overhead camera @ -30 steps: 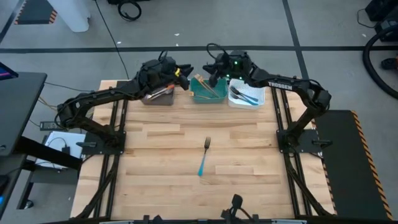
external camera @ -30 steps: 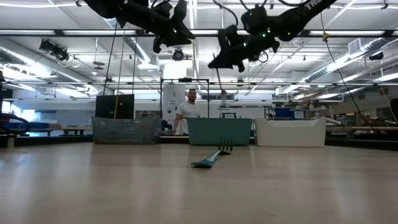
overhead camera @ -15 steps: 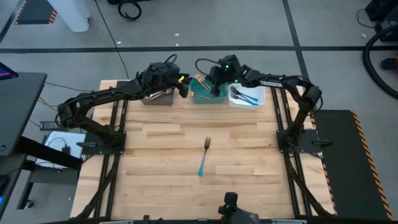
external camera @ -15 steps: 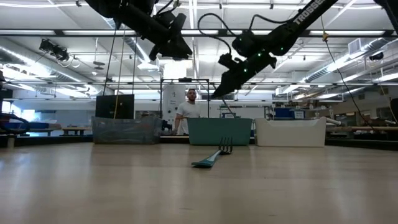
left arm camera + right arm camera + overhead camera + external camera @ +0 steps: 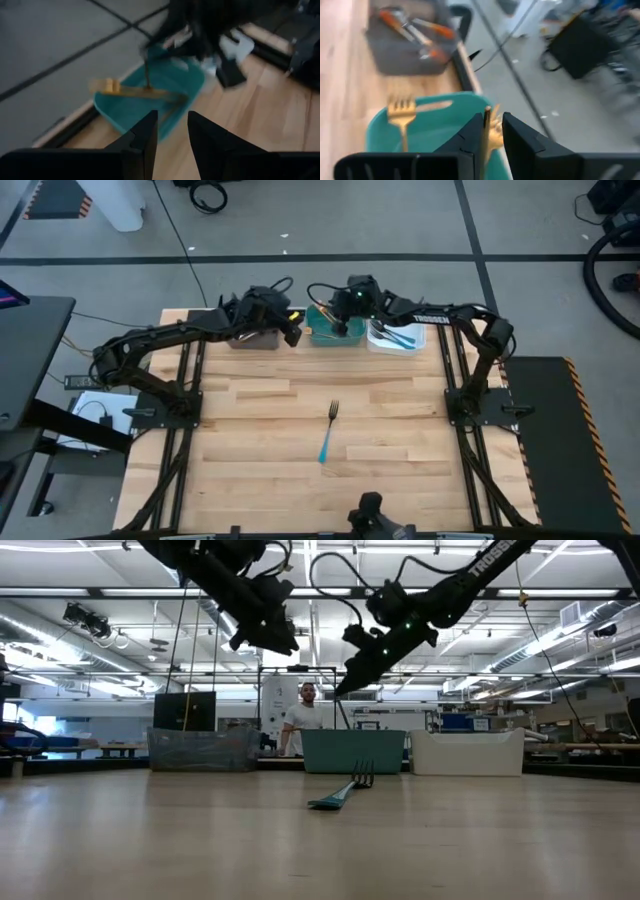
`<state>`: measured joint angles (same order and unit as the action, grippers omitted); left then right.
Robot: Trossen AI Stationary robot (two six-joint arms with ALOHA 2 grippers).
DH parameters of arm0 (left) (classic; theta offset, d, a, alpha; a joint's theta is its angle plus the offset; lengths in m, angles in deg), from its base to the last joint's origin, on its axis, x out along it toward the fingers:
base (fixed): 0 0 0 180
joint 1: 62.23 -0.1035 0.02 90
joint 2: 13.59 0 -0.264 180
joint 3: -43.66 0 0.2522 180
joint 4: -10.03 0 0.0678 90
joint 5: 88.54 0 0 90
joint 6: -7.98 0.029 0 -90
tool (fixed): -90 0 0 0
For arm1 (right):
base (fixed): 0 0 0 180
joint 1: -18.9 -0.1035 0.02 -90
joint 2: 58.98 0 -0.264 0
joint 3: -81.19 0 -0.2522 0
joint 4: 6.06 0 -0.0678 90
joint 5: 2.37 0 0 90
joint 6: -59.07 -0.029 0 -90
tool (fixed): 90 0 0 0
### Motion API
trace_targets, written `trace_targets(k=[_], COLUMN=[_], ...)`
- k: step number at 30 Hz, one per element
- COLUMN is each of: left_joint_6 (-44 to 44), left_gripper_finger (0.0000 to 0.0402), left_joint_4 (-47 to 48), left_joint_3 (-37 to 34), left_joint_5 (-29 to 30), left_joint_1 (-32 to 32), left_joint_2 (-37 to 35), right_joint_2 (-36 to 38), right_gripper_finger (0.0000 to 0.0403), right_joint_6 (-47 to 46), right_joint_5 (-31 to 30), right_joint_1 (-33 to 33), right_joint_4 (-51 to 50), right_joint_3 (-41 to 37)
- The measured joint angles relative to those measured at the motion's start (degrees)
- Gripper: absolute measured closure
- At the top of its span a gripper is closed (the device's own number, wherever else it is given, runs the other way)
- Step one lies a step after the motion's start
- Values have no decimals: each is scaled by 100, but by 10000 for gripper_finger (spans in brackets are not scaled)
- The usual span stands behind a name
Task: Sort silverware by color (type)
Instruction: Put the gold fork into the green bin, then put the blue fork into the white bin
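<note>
Hanging upright between the right gripper's (image 5: 488, 131) slightly parted jaws, a gold fork (image 5: 485, 131) is seen over the teal bin (image 5: 331, 334), where another gold fork (image 5: 401, 118) lies. The left gripper (image 5: 171, 131), jaws narrowly parted and empty, is beside it. A blue-handled fork (image 5: 327, 434) lies mid-tabletop (image 5: 250, 430).

Three bins on the far edge of the table: one grey bin (image 5: 252, 338), one teal bin (image 5: 333, 337), one white bin (image 5: 400, 342). One blue fork (image 5: 327, 435) lies alone out on the wood. In the white bin, two blue-handled forks (image 5: 395, 335) by my count, though they're small. In the grey bin, three orange handles (image 5: 432, 27) show. Gold forks: one lying flat (image 5: 402, 112) in the teal, one upright (image 5: 485, 130) above it, others too blurred to count. Two arms, left arm (image 5: 160, 340) and right arm (image 5: 470, 320). One person (image 5: 304, 720) beyond the table.
</note>
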<state>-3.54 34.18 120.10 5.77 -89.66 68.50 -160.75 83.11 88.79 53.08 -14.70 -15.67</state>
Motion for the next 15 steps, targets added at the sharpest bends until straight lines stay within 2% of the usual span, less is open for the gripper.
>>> trace_targets(k=[4, 9, 15], left_joint_6=[-278, -392, -585], left_gripper_finger=[285, 285, 285], left_joint_4=[242, 220, 276], left_joint_3=[-5, -7, -11], left_joint_5=[-7, -9, -11], left_joint_1=[188, 573, 1125], left_joint_2=[87, 365, 801], right_joint_2=[340, 1146, 2326], right_gripper_finger=[320, 320, 320], right_joint_6=[14, 15, 12], right_joint_5=[-909, -1969, -2544], right_joint_1=[-160, -418, -809], right_joint_4=[130, 124, -11], right_joint_3=[0, 0, 2])
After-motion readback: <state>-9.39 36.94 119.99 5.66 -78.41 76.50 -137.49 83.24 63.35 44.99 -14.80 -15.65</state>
